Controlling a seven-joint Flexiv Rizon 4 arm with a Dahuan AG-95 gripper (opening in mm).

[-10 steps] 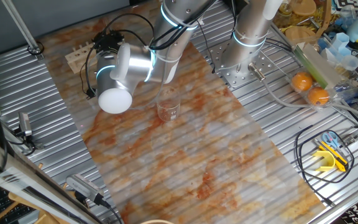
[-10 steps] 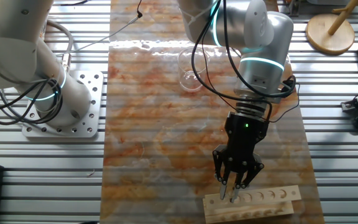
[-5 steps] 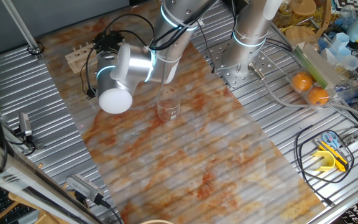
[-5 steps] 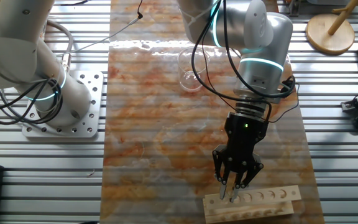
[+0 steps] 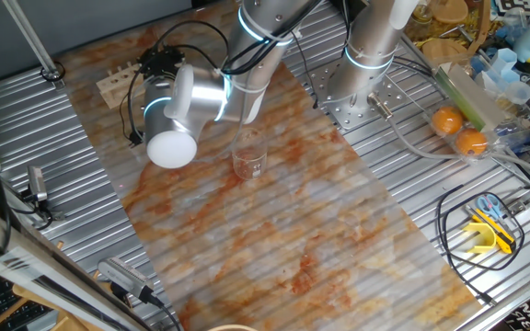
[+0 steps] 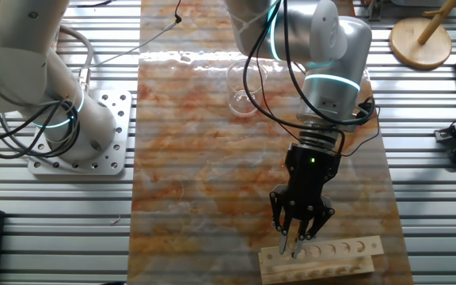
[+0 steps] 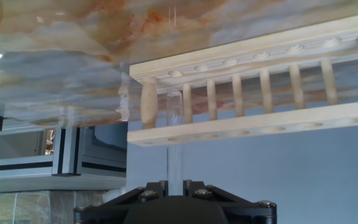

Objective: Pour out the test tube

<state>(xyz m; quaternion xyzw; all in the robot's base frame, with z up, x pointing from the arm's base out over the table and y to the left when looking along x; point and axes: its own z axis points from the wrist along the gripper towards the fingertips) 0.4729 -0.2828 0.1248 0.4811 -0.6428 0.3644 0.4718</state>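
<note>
The test tube (image 7: pixel 174 121) is a slim clear tube standing in the end hole of the pale wooden rack (image 7: pixel 260 81). In the hand view it runs from the rack straight back between my fingers. My gripper (image 7: pixel 174 182) is shut on the test tube, with both fingers against its sides. In the other fixed view my gripper (image 6: pixel 296 237) points down at the left end of the rack (image 6: pixel 339 260). In one fixed view the rack (image 5: pixel 116 81) lies at the far left of the mat, and the arm hides the fingertips.
A wider clear glass beaker (image 5: pixel 248 156) stands on the marbled mat beside my arm; it also shows in the other fixed view (image 6: pixel 244 89). A second robot base (image 6: pixel 77 127) sits left of the mat. Oranges (image 5: pixel 460 131) and clutter lie at the right.
</note>
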